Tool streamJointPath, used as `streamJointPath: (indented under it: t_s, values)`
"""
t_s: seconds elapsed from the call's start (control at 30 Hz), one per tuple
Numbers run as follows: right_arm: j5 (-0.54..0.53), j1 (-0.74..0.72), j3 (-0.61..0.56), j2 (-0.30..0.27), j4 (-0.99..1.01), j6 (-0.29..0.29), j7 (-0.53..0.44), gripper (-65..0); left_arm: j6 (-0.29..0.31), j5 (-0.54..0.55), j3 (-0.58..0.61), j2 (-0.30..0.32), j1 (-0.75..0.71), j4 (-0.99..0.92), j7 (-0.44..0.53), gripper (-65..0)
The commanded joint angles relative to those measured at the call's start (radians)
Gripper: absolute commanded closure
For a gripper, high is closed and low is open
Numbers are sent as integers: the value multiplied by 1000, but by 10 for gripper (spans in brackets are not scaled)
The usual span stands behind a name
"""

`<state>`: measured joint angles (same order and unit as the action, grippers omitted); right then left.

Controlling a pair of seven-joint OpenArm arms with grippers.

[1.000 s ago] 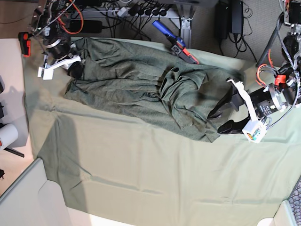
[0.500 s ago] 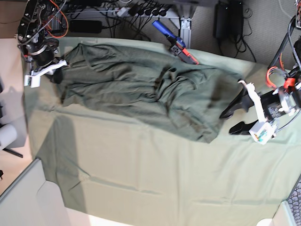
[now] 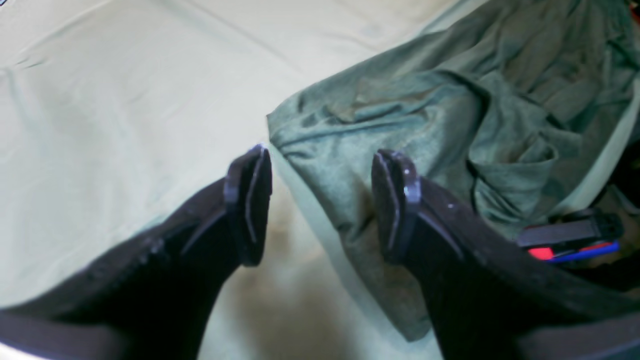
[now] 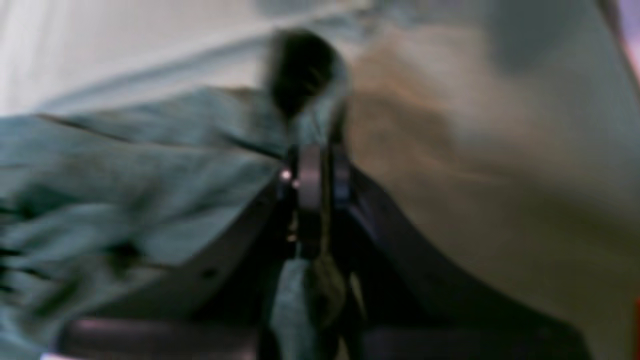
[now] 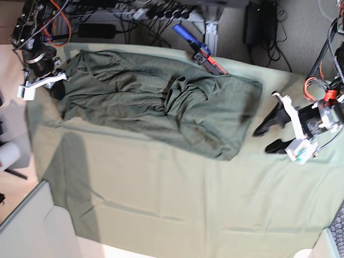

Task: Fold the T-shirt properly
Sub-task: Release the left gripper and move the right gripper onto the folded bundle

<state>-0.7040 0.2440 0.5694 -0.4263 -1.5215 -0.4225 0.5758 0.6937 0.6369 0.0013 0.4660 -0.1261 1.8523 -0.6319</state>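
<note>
Fabric of a dark, heathered grey-green is making up the T-shirt (image 5: 161, 102), which is lying across the far half of the surface (image 5: 161, 199) on a paler mint-green cloth (image 5: 177, 188); the shirt is stretching from the far left corner of the base view toward the right, its long edges lying fairly straight while the middle is bunching into a knot of deep folds and creases; the near right corner is hanging down in a loose point over the pale cloth; in the left wrist view a hemmed edge is running along the shirt's border, and the knit is looking thin and soft, with rumpled ridges gathering further back.

At the left end of the base view the right gripper (image 5: 54, 80) is pinching the shirt's corner; in the blurred right wrist view its jaws are sitting pressed together with a strip of green fabric caught between them and trailing below.

At the right side of the base view the left gripper (image 5: 269, 134) is hovering just beside the shirt's edge, apart from it, its two dark fingers (image 3: 247, 200) standing wide with nothing between them; a blue and red tool (image 5: 199, 49) is lying at the far edge of the surface, beside the shirt.
</note>
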Motion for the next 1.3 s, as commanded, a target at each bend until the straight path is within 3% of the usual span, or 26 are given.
streamJointPath:
  t_s: [0.0,0.13,0.3,0.5,0.63,0.83,1.27]
  values:
    - [-39,-13,7,14,-63,-9,-9,0,4,14,-23,22,6,18,22,-352]
    - [-41,-16,-11,170,-261,-9,13,0,4,39,-93,57,-5,17,22,-352]
    - [-21,-16,-133,332,-378,-9,21,0,4,70,-140,111,-8,17,22,-352]
    - [40,-27,-328,484,-394,-11,-7,0,4,71,-140,166,-13,17,22,-352]
    - [139,-50,-456,558,-394,-11,-46,0,4,71,-140,166,-13,17,22,-352]
    - [275,-69,-599,577,-378,-11,-101,0,4,75,-140,166,-13,17,22,-352]
    - [305,-102,-745,578,-294,-11,-180,0,4,85,-140,166,-13,17,21,-352]
